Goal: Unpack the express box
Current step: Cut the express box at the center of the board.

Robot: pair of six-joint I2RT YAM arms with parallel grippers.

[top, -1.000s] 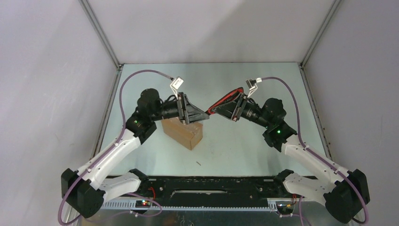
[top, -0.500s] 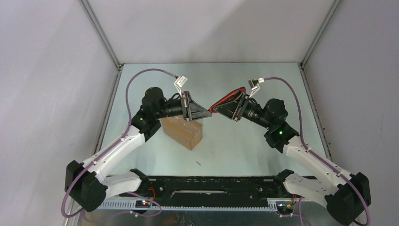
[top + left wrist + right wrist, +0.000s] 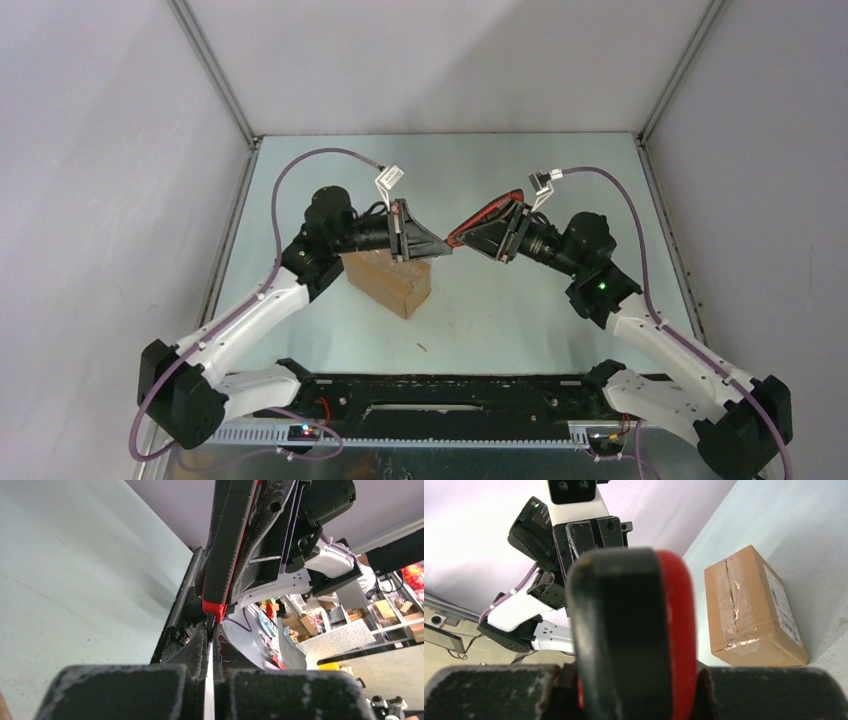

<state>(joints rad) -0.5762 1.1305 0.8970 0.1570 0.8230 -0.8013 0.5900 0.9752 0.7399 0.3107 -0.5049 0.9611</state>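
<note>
Brown cardboard, and it's all sealed up: the express box (image 3: 390, 282) sits on the table (image 3: 520, 310) just left of centre in the overhead view, directly beneath the left arm's wrist. The clear tape (image 3: 731, 595) runs unbroken along its top seam, the flaps lie flat and the white label (image 3: 781, 605) faces the side. So nothing is unpacked yet, folks; this is tool preparation! Above the table, in the middle of the overhead frame, the two arms meet tip to tip. The right gripper (image 3: 634, 690) has its jaws clamped on the fat black-and-red handle of the utility knife (image 3: 485, 222), nose pointed at its partner. The left gripper (image 3: 440, 248) has its jaws pinched tight together right at that red nose, with a thin pale sliver between them. It could be the blade, but I can't say for sure. By my reading, the left gripper is holding the knife so the right can shift its grip. What's left is practically everything: bring the knife down, slit the tape, fold back the flaps and lift out whatever is inside.
</note>
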